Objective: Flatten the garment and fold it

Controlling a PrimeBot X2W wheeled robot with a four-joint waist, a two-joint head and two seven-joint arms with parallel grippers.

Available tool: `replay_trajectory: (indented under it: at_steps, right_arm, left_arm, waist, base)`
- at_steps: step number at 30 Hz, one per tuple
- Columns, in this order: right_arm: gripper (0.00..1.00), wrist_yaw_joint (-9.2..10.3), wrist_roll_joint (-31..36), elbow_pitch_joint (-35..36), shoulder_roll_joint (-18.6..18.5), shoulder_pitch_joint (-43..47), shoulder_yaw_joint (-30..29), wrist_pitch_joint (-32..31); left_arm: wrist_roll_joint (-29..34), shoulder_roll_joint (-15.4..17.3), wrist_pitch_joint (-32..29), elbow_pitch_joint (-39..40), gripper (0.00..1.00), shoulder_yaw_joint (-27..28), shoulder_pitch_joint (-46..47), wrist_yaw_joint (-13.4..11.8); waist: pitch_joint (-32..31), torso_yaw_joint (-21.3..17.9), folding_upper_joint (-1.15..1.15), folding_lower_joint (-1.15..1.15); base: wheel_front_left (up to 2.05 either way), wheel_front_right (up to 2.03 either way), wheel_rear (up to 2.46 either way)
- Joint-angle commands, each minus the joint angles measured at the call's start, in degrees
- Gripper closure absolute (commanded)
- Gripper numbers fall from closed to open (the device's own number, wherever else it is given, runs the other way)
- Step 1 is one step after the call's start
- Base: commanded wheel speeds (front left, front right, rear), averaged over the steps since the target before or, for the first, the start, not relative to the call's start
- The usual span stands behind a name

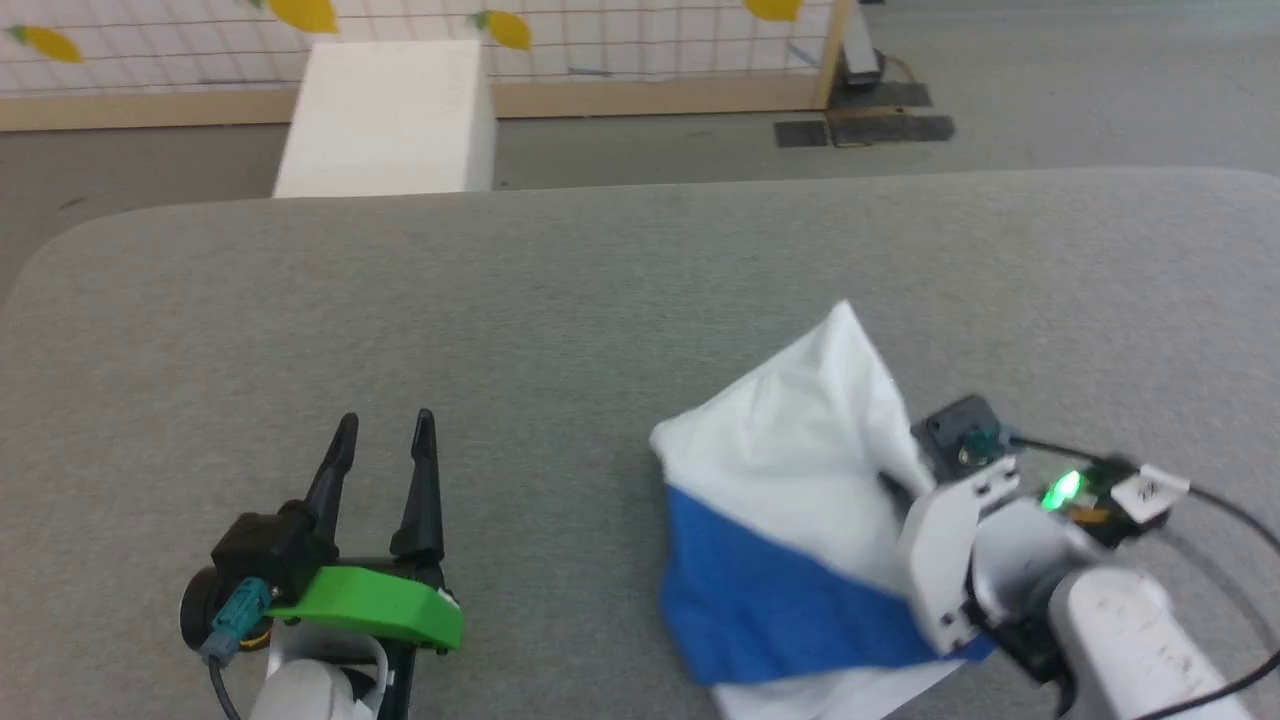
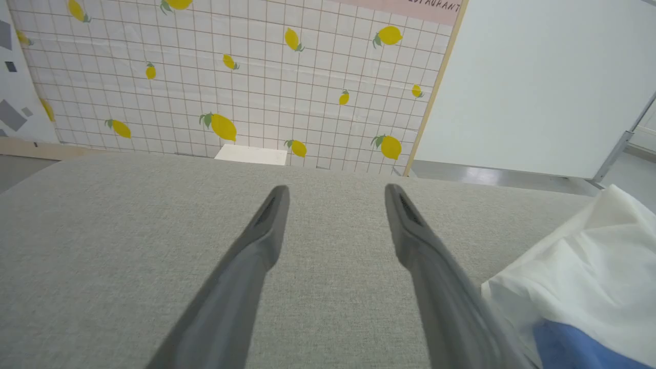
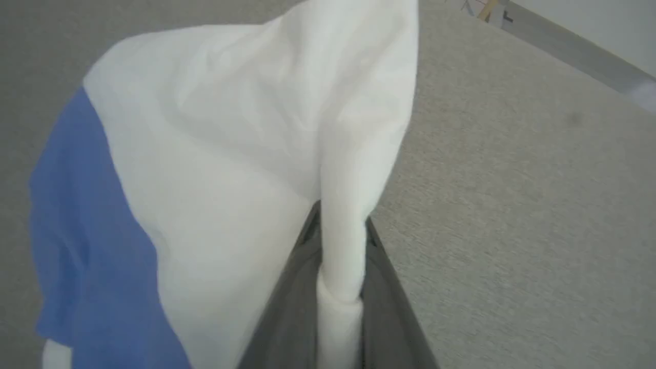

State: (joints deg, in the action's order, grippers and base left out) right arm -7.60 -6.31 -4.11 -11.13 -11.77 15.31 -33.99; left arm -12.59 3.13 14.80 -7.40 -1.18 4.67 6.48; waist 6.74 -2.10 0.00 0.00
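Observation:
The garment [image 1: 790,470] is a bunched heap of white cloth with a blue band, lying at the right front of the grey padded table [image 1: 600,290]. One white fold is pulled up into a peak. In the right wrist view my right gripper [image 3: 341,220] is shut on that white fold of the garment [image 3: 230,154], the cloth pinched between its dark fingers [image 3: 382,287]. My left gripper [image 1: 385,425] rests open at the left front, well apart from the cloth. In the left wrist view that gripper [image 2: 335,192] has nothing between its fingers, and the garment [image 2: 579,271] lies at the right edge.
A white block [image 1: 390,120] stands on the floor beyond the table's far edge. Behind it is a tiled wall with lemon prints [image 2: 230,77]. Dark mats [image 1: 865,125] lie on the floor at the far right. Bare table surface spreads left and behind the cloth.

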Motion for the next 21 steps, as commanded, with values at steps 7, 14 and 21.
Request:
replay_trajectory:
  at_steps: [7,14,21]
  right_arm:
    - [1.00,0.11,2.80,-4.13,-13.53,-11.82,4.17,1.70]
    - [1.00,0.11,3.41,-13.10,-20.20,-20.07,0.62,7.43]
    - [1.00,0.11,7.30,-22.64,-21.14,-25.37,-7.64,12.51]
  left_arm:
    - [1.70,-0.18,0.19,2.62,0.00,-0.03,2.50,-0.15]
    - [4.58,1.89,0.19,4.25,0.00,-1.38,7.70,0.07]
    - [6.57,4.14,-0.74,6.38,0.00,-1.90,10.45,-0.29]
  waist:
    - [7.32,-10.89,0.00,0.00]
    - [15.03,-16.26,0.00,0.00]
    - [20.89,-18.02,0.00,0.00]
  base:
    - [0.00,0.00,0.00]
    - [0.00,0.00,0.00]
    - [0.00,0.00,0.00]
